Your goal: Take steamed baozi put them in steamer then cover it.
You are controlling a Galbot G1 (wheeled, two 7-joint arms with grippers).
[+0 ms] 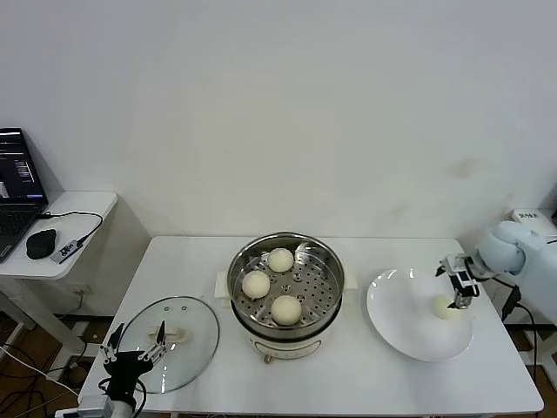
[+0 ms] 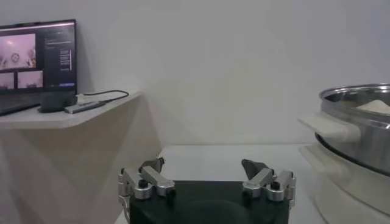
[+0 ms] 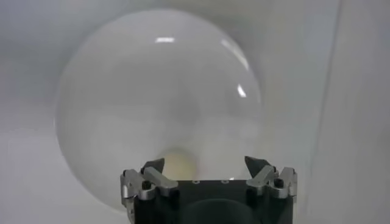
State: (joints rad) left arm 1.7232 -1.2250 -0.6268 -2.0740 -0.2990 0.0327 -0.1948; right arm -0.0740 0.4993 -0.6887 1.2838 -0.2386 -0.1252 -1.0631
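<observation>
Hovering open right gripper, baozi beneath jaws

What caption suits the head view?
Three baozi sit in the steamer; the open right gripper hovers over the last baozi on the plate.

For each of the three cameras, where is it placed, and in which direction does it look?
Head view: from the robot's head, down at the table with steamer, cover and plate; both grippers show.
Left wrist view: on the left arm, low, level across the table; open left gripper shows, steamer beside it.
Right wrist view: on the right arm, down onto the plate; open right gripper above the last baozi.
Shared: head and left wrist views both show the laptop.
</observation>
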